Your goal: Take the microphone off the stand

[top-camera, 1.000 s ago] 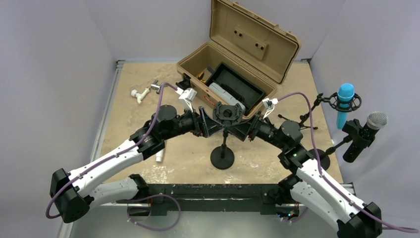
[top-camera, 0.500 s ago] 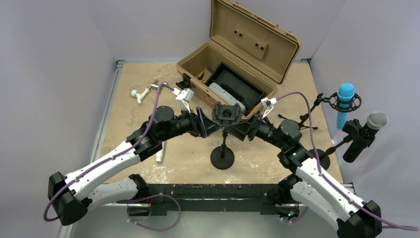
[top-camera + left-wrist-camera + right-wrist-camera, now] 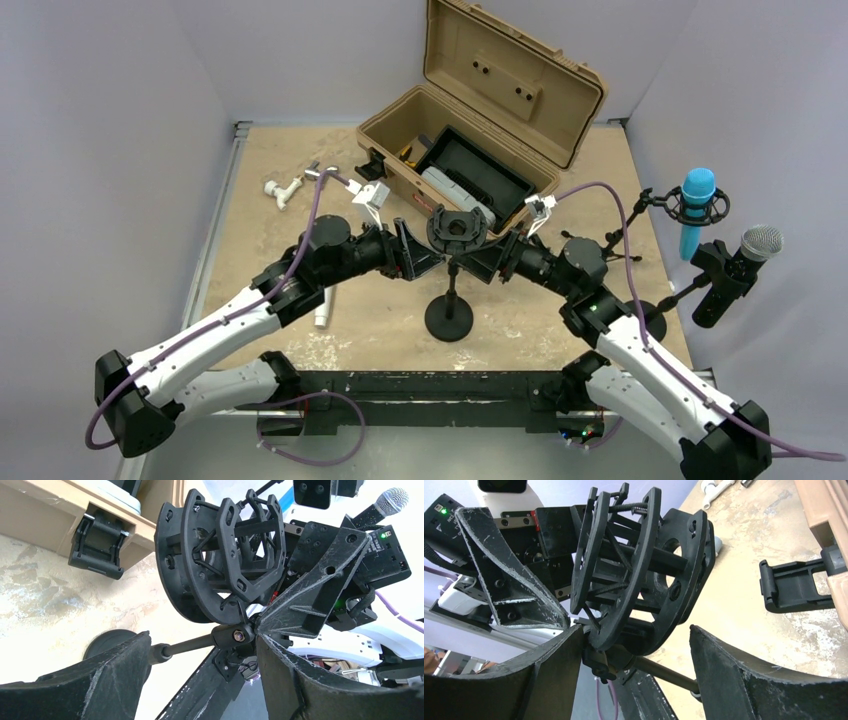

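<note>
Facing each other across the central stand (image 3: 453, 285), the left hand (image 3: 202, 640) and the right hand (image 3: 636, 630) both have their fingers spread wide and grip nothing. The left hand's fingers straddle the rod joint beneath the black shock mount (image 3: 458, 228); contact cannot be confirmed. The right hand's fingers flank the lower rim of the same mount from the opposite side. The stand is upright on its round base (image 3: 449, 318) on the bench (image 3: 270, 230), just in front of the open tan case (image 3: 500, 90). At the right bench edge, well apart from both hands, a blue microphone (image 3: 697, 188) sits in a ring mount, and a black microphone (image 3: 758, 245) with a silver grille sits in a clip.
</note>
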Controlling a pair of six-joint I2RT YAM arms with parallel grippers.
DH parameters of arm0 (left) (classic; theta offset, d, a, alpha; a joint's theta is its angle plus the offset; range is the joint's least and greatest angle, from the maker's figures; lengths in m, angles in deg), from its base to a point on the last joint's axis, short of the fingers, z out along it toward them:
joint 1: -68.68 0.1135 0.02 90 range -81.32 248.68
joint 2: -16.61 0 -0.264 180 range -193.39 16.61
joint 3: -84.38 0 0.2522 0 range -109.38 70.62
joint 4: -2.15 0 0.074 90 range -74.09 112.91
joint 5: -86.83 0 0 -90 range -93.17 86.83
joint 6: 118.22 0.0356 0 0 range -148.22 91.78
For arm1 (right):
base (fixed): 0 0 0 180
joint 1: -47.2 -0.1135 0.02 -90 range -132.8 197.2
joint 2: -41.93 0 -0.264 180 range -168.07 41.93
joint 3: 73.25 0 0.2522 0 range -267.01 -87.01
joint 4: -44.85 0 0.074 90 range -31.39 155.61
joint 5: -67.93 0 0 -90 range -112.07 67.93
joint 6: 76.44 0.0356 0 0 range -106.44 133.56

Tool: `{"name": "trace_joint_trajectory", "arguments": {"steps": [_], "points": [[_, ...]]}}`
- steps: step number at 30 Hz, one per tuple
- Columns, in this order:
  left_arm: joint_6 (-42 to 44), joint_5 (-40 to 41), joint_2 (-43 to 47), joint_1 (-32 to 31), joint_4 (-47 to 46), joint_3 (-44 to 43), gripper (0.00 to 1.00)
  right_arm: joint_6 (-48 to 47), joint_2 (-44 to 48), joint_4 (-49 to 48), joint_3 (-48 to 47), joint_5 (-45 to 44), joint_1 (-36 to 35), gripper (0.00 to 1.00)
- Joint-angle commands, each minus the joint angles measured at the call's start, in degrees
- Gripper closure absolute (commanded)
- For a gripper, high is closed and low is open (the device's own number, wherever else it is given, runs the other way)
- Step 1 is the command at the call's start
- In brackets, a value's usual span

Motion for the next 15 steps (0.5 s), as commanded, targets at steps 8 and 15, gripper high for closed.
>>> {"name": "trace_joint_trajectory", "arguments": {"steps": [8,15], "points": [[2.66,0.84,2.22,-0.16,1.38,-1.33,0.24,-7.97,-9.27,23.38,2.78,-5.03,-1.21,0.26],[2.48,-0.11,1.02,-0.13,2.4,-1.21,0.23,-8.18,-6.51,30.15,1.95,-6.97,-1.46,0.26]]}}
